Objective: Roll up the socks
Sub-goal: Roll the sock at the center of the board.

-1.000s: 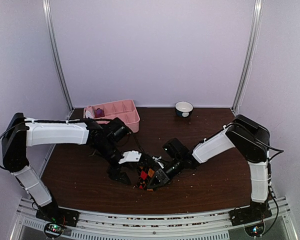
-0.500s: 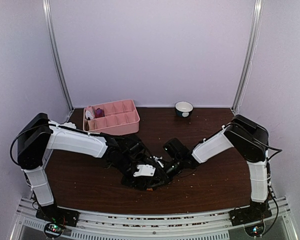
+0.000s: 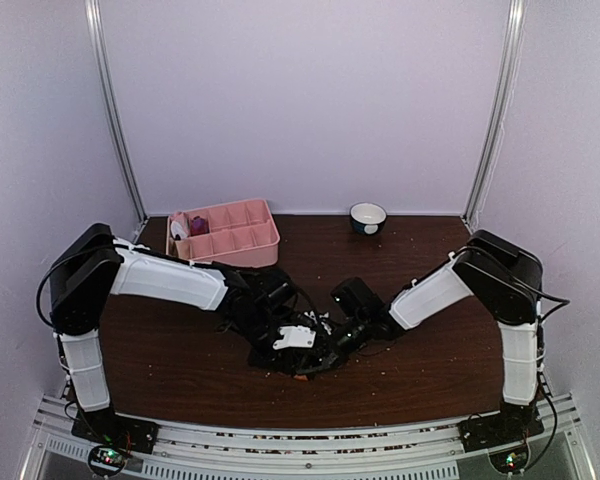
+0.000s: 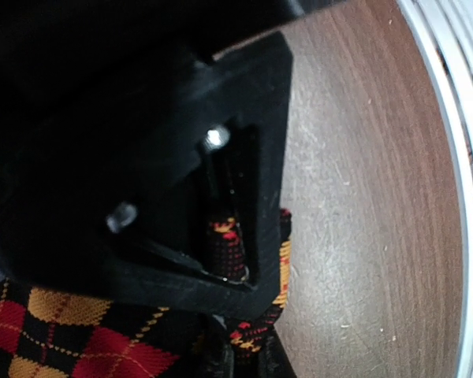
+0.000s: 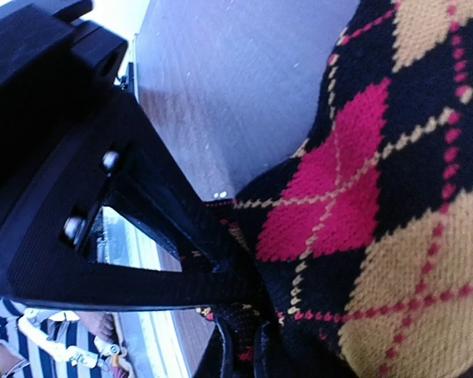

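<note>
A black sock [image 4: 63, 339] with red and yellow argyle diamonds lies on the brown table near the front middle. In the top view both grippers cover it almost fully, and only a red scrap of the sock [image 3: 300, 377] shows. My left gripper [image 4: 244, 354] is shut on a bunched fold of the sock, coming from the left. My right gripper [image 5: 256, 346] is shut on the edge of the same sock [image 5: 378, 197], coming from the right. The two grippers, left [image 3: 298, 345] and right [image 3: 328, 345], sit close together. A magenta sock [image 3: 198, 226] sits in the pink tray.
The pink compartment tray [image 3: 242, 245] stands at the back left, with a white item [image 3: 178, 229] in its left end. A small bowl [image 3: 368, 216] sits at the back right. The table's front edge and metal rail [image 4: 465, 157] lie just beyond the sock.
My left arm has swung right and down onto the sock, and its jaws have closed on the fabric. The right gripper has kept its hold and barely moved.
</note>
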`<action>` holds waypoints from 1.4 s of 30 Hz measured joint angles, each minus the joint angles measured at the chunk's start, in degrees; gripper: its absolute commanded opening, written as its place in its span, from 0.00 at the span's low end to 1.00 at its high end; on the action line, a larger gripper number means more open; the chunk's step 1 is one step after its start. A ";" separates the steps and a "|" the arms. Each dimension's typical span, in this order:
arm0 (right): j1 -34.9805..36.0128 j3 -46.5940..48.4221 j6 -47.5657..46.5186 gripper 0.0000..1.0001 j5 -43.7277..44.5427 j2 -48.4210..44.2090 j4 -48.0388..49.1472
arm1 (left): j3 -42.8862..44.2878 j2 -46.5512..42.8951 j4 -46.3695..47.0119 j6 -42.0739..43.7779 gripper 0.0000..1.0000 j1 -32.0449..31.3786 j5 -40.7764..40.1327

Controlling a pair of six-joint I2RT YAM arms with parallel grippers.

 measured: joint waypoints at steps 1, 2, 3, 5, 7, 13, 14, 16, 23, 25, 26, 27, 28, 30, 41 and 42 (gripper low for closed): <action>0.00 -0.37 -0.04 0.10 0.76 -0.42 0.20 | 0.61 0.52 -0.37 0.04 0.00 0.35 0.74; -0.07 -0.74 -0.02 0.14 1.49 -0.83 0.44 | 1.36 1.11 -0.85 0.20 0.00 0.79 1.70; -0.11 -1.11 -0.02 0.19 1.99 -1.18 0.79 | 2.01 1.68 -1.16 0.39 0.00 1.09 2.51; -0.42 -2.05 0.31 0.24 2.38 -1.79 1.64 | 3.45 2.89 -1.77 0.79 0.00 1.73 4.15; -0.76 -3.06 0.98 0.28 3.13 -2.64 2.75 | 4.81 3.85 -2.67 1.18 0.00 2.38 5.81; -1.25 -7.82 2.99 0.34 7.21 -5.97 8.37 | 7.91 6.78 -3.65 0.20 0.00 4.92 10.25; -1.09 -8.28 2.89 0.34 8.09 -6.34 9.07 | 8.44 7.72 -3.85 -0.68 0.00 5.66 10.69; -0.76 -8.87 2.62 0.35 9.99 -6.95 9.57 | 9.49 9.03 -4.55 -2.10 0.00 6.67 12.74; -0.72 -10.58 0.79 0.43 14.19 -9.53 8.74 | 10.23 9.62 -5.95 -3.96 0.00 6.97 13.66; -1.07 -11.85 -0.50 0.88 15.50 -11.23 7.87 | 10.84 9.97 -6.71 -4.46 0.00 6.97 13.68; -1.22 -12.39 -0.92 0.99 16.04 -12.02 7.19 | 11.23 10.23 -7.17 -4.70 0.00 6.99 13.70; -1.49 -13.11 -1.97 1.00 16.33 -13.35 6.34 | 11.87 10.62 -7.63 -4.70 0.00 7.04 13.90; -1.62 -13.35 -2.86 1.00 16.92 -14.49 5.62 | 12.33 10.93 -8.15 -4.96 0.00 7.08 13.99; -1.73 -13.73 -5.29 1.00 18.97 -17.03 3.10 | 13.09 11.45 -8.96 -5.09 0.00 7.19 14.27; -3.32 -18.12 -12.66 1.00 38.07 -26.36 -6.95 | 17.35 14.97 -14.80 -5.90 0.00 8.83 18.71; -3.32 -18.40 -12.57 1.00 40.04 -27.04 -7.65 | 17.75 15.37 -15.43 -5.88 0.00 9.11 19.28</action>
